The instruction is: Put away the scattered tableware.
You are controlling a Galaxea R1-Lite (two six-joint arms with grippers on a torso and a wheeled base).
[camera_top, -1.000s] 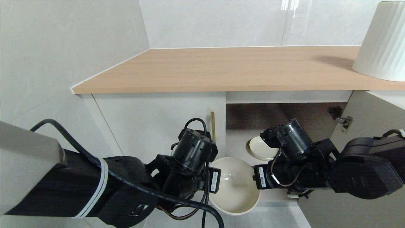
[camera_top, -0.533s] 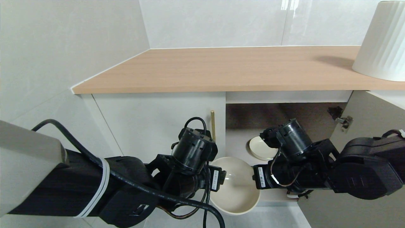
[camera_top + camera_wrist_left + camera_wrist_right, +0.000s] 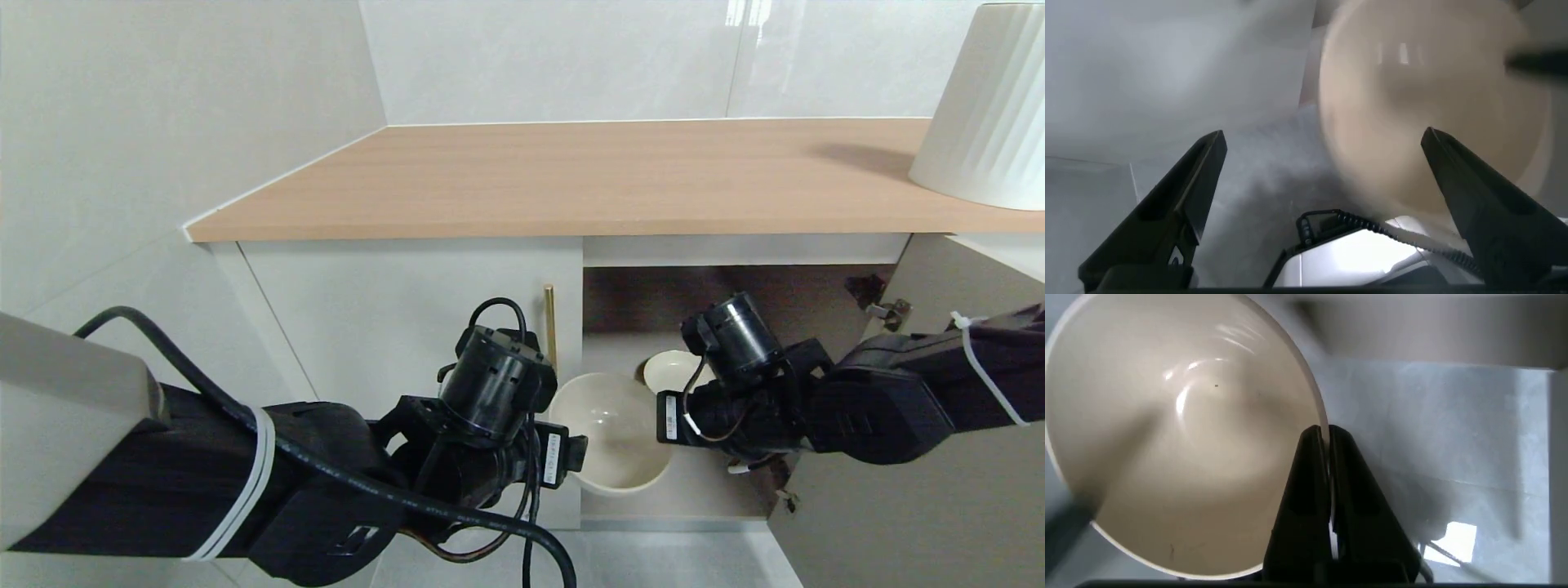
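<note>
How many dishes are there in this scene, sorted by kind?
Bowls: 1, the cream bowl, pinched at its rim by the right gripper.
Small dishes: 1, the small dish inside the open cabinet.
Total: 2.

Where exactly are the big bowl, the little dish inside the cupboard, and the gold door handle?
big bowl (image 3: 608, 429): head view, on its inner bottom.
little dish (image 3: 663, 371): head view, on its pale upper face.
gold door handle (image 3: 549, 322): head view, on the middle of the bar.
</note>
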